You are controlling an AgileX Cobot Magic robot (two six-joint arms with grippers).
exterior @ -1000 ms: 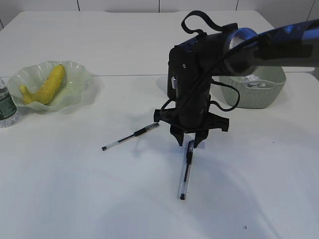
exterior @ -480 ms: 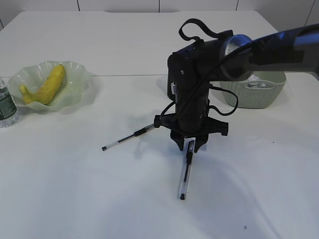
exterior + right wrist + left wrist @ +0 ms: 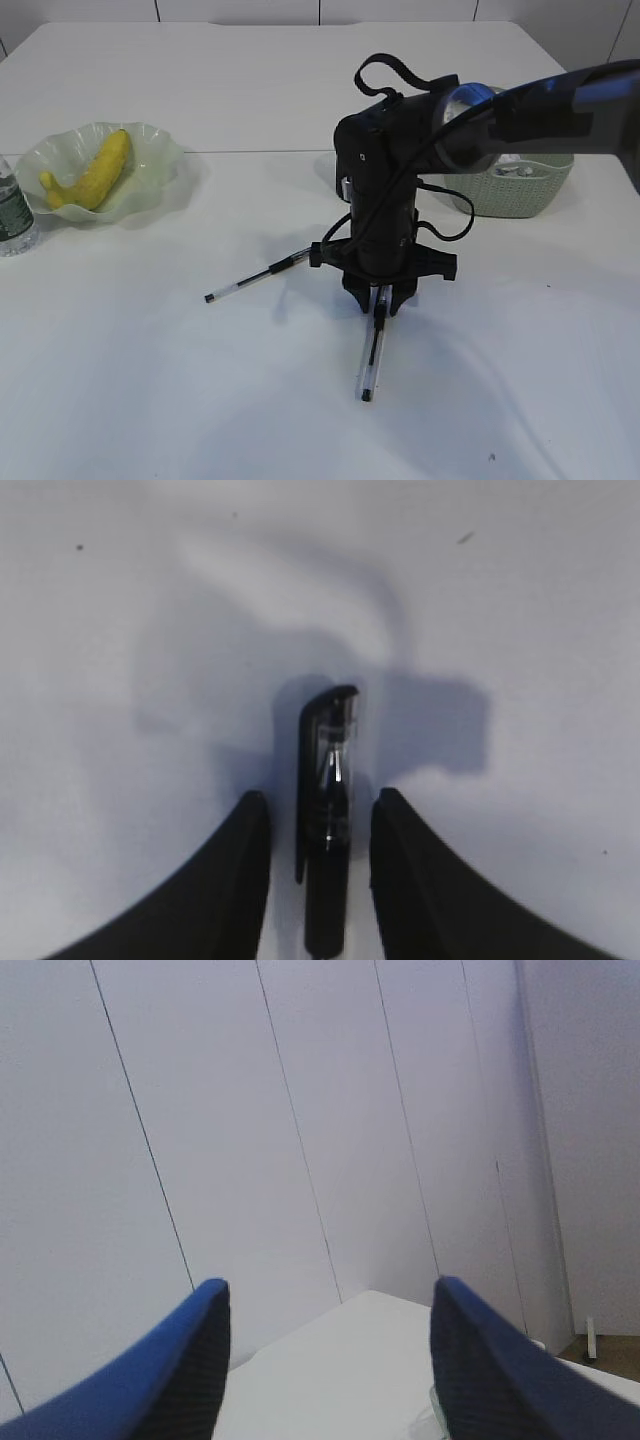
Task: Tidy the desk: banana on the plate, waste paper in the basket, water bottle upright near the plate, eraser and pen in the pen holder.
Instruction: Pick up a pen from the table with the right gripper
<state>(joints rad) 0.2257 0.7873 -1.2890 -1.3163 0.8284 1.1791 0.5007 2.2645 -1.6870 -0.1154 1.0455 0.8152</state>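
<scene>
Two pens lie on the white desk (image 3: 140, 400): one slanted (image 3: 262, 275) at the centre, the other (image 3: 370, 360) pointing toward the front edge. My right gripper (image 3: 380, 305) is down over the capped end of the second pen (image 3: 328, 810). It stands open (image 3: 321, 797), a finger on each side and a gap to both. The banana (image 3: 95, 175) lies in the green plate (image 3: 165, 150) at far left, with the water bottle (image 3: 12, 215) upright beside it. White waste paper (image 3: 505, 160) sits in the basket (image 3: 520, 190). My left gripper (image 3: 330, 1284) is open, aimed at a wall. The eraser is out of view; the pen holder shows in part behind the right arm.
The right arm's dark body and cables (image 3: 385, 170) hide the desk behind it. A seam (image 3: 250, 152) runs across the tabletop. The basket stands close behind the arm on the right.
My right gripper has sunk lower onto the pen's capped end. Its jaws keep the same width. The pens have not moved.
</scene>
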